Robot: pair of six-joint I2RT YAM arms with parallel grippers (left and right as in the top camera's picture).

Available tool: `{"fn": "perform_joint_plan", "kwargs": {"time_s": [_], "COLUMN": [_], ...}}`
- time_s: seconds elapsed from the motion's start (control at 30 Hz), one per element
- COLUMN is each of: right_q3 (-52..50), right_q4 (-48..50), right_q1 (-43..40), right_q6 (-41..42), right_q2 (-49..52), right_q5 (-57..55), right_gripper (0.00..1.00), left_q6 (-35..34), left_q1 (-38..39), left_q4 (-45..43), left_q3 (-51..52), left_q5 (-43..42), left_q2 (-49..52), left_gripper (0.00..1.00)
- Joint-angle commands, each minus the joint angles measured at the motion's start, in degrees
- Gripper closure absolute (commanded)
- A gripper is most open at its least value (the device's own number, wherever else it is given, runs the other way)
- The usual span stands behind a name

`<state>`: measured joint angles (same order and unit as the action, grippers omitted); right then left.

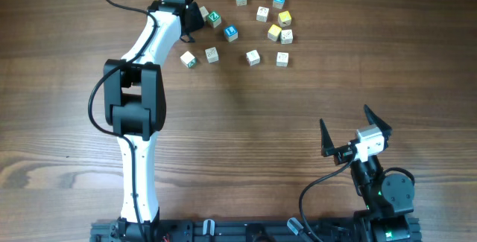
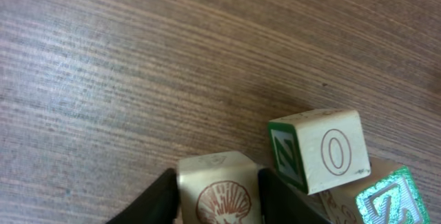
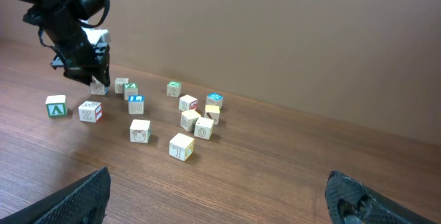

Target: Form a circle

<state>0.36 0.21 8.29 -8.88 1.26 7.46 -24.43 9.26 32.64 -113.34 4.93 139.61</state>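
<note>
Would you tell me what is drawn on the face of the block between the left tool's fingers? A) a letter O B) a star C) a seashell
C: the left wrist view shows a red seashell on the block between the fingers of the left tool; the O is on the neighbouring block.

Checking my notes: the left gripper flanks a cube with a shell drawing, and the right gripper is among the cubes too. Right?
No. The left gripper does flank the shell cube, but the right gripper sits far from the cubes, as the overhead view shows.
</note>
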Motion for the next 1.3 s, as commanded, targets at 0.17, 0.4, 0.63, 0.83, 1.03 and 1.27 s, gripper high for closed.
{"fn": "perform_joint_plan", "kwargs": {"time_s": [0.17,0.4,0.63,0.83,1.03,1.27], "right_q3": [-0.1,-0.1,-0.1,-0.1,-0.1,-0.1], "right_q4": [0.2,0.2,0.2,0.2,0.2,0.2], "right_q1": [-0.1,-0.1,-0.1,-0.1,-0.1,-0.1], "right_q6": [0.0,0.0,0.0,0.0,0.0,0.0], "right_q2": [-0.3,-0.3,-0.3,-0.3,-0.3,-0.3], "right_q5": [-0.3,-0.3,-0.3,-0.3,-0.3,-0.3], "right_gripper": [0.00,0.00,0.00,0.00,0.00,0.00], "left_q6": [0.2,2.2,2.1,1.8,1.4,-1.8], "left_q1": [-0.2,-0.2,-0.2,0.3,0.4,5.4], "left_q4": [0.0,2.0,12.1,27.1,45.4,36.7], "left_q3": [0.8,0.7,0.7,0.7,1.4,25.4], "left_q5": [1.2,1.2,1.2,-3.1,-4.2,-5.1], "left_q2": [-0.5,-5.2,-20.5,-40.9,-46.9,-46.7], "left_gripper": [0.67,0.69,0.80,0.78,0.79,0.75]}}
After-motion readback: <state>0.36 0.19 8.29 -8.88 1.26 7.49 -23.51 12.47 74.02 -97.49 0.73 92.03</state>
